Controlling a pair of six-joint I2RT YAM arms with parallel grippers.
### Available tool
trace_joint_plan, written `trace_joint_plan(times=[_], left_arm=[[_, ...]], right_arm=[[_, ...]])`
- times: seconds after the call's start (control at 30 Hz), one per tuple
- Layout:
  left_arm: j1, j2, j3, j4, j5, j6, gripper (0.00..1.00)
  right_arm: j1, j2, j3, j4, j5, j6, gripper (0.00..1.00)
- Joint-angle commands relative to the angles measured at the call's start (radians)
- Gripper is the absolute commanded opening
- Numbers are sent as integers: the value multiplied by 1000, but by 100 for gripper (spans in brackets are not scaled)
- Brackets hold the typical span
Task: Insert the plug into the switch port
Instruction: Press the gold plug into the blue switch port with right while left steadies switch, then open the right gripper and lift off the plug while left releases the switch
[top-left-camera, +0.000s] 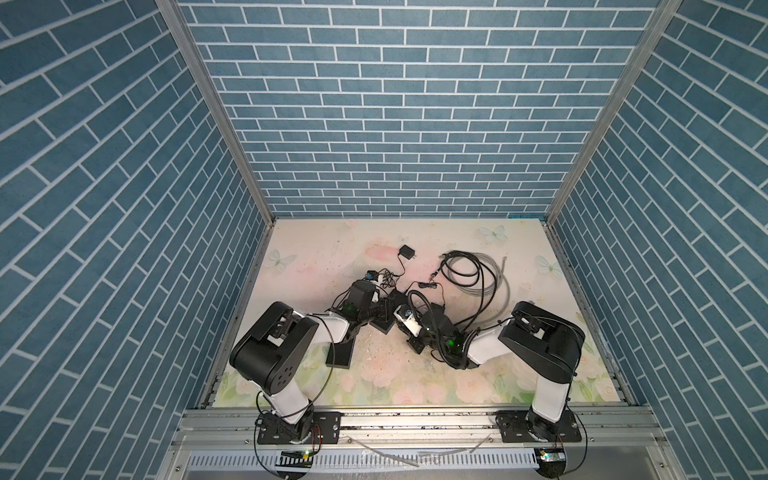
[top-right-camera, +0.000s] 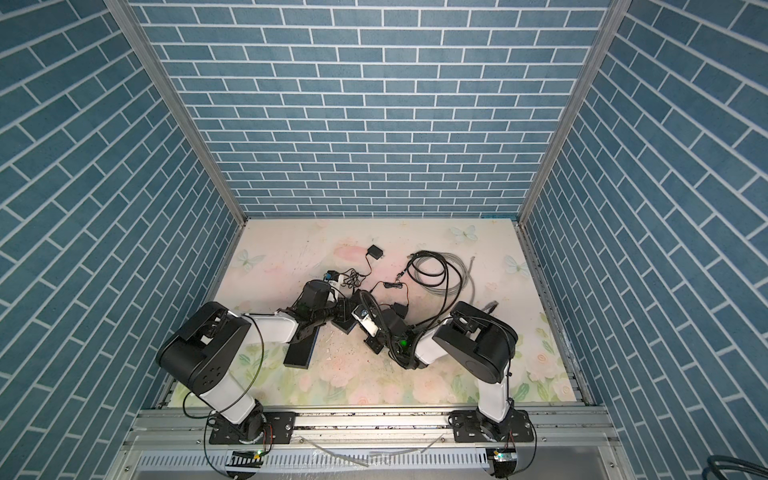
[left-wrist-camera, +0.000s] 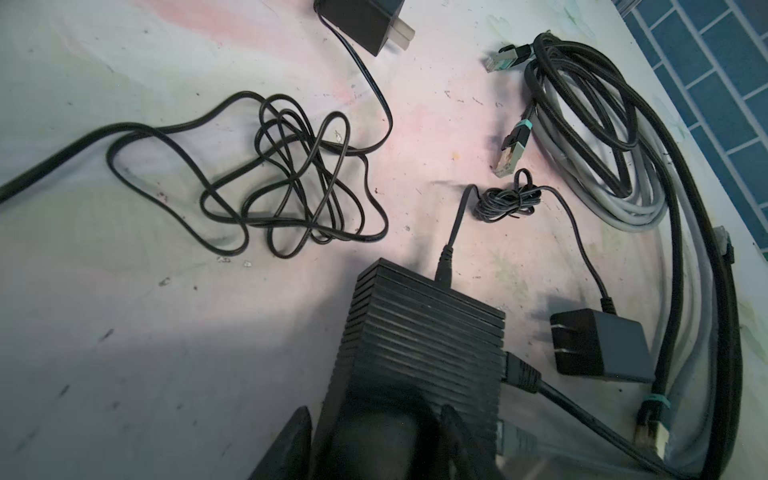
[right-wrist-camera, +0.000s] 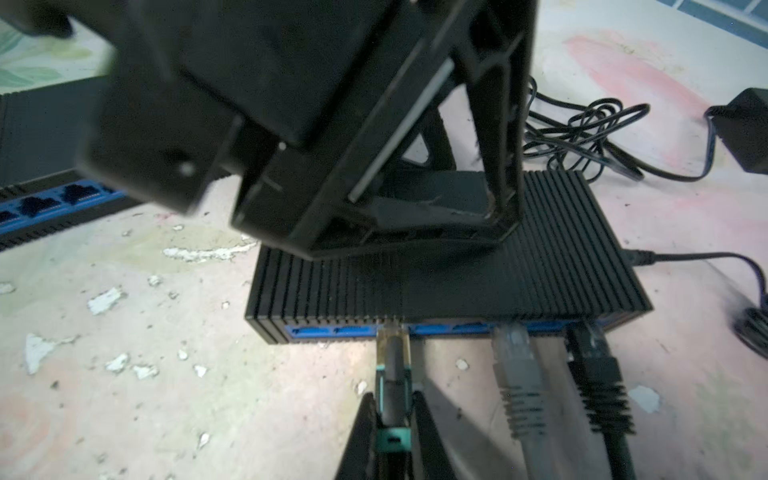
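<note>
Plug: your gold-tipped network plug (right-wrist-camera: 392, 345), with its teal band, has its nose in the mouth of a blue port. You cannot tell whether the latch has caught.
Right gripper: the right gripper (right-wrist-camera: 392, 409) is clamped on the plug's dark boot, behind the head. Any tilt in your push can wedge the tip against the port lip.
Switch: the black ribbed switch box (right-wrist-camera: 561, 257) lies flat with its blue port face towards the plug. It looks light, so a hard push may slide it back.
Left gripper: the left gripper (left-wrist-camera: 374, 415) stands part-way apart with its fingertips down on the box's top, closed round nothing you can see. If that press slips on the ribs, the box skids.
Neighbours: a grey plug (right-wrist-camera: 515, 353) and a black plug (right-wrist-camera: 594, 365) sit in the same row. The grey one is near your right finger, so spreading wide can knock it.
Clearance: the left gripper's body hangs over the port row, so raising the right wrist risks a bump.
Cable: the loose cable coils (top-left-camera: 469, 270) lie behind. Their drag could pull the plug out if you let go before it clicks.
Table: white flakes (right-wrist-camera: 104, 301) litter the floral table (right-wrist-camera: 166, 415), and grit under the box makes skidding likelier.
</note>
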Motion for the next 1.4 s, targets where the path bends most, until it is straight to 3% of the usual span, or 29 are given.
trace_joint_plan(times=[0.0,0.33,0.7,0.93,1.37], left_arm=[[-55,38,-5,-10,249,-52,50],[-55,46,-13,12,279,-63,50],[10,-107,14,-73,200,-46,53],[30,-199,84,-173,147,7,57],[66,-285,73,-231,44,38,60]], right_arm=[[32,11,53,247,-19,5,0],[33,2,123,160,-41,-38,0],[10,-162,184,-278,50,-165,0],[-63,-212,239,-413,45,-200,0],[-233,-229,369,-585,32,-276,0]])
